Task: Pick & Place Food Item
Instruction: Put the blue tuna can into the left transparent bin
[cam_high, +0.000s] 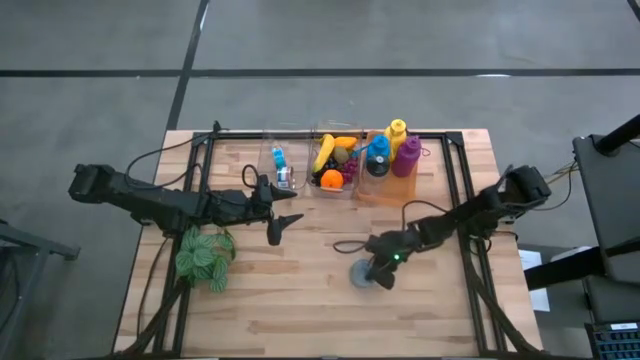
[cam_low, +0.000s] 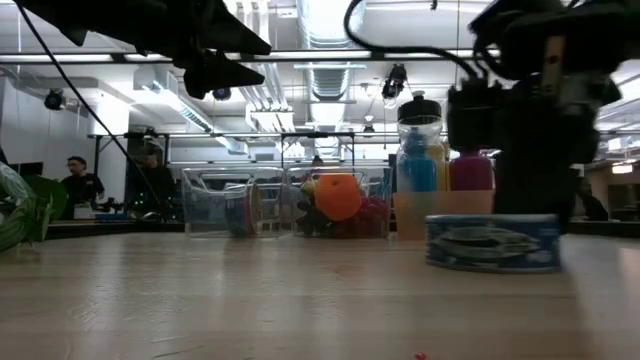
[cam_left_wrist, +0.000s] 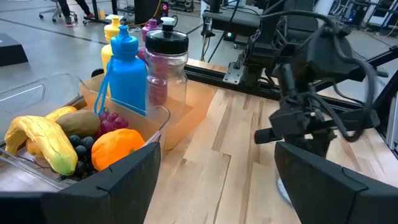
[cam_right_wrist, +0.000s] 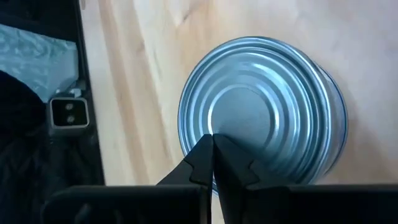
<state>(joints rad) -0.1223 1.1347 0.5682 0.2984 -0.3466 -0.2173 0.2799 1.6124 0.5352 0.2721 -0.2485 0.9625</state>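
directly above the flat tin can, which lies lid-up with no long axis, my right gripper hangs pressed together and empty, far nearer the can than my spread left gripper.

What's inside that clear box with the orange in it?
The clear box holds an orange, a banana, purple grapes, dark berries and a brownish fruit. Whatever lies beneath them is hidden.

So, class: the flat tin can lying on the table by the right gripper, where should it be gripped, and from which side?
Grip the tin can across its round side wall, coming straight down from above: it sits flat, lid up, low and wide. The right gripper, shut above the lid, must open first.
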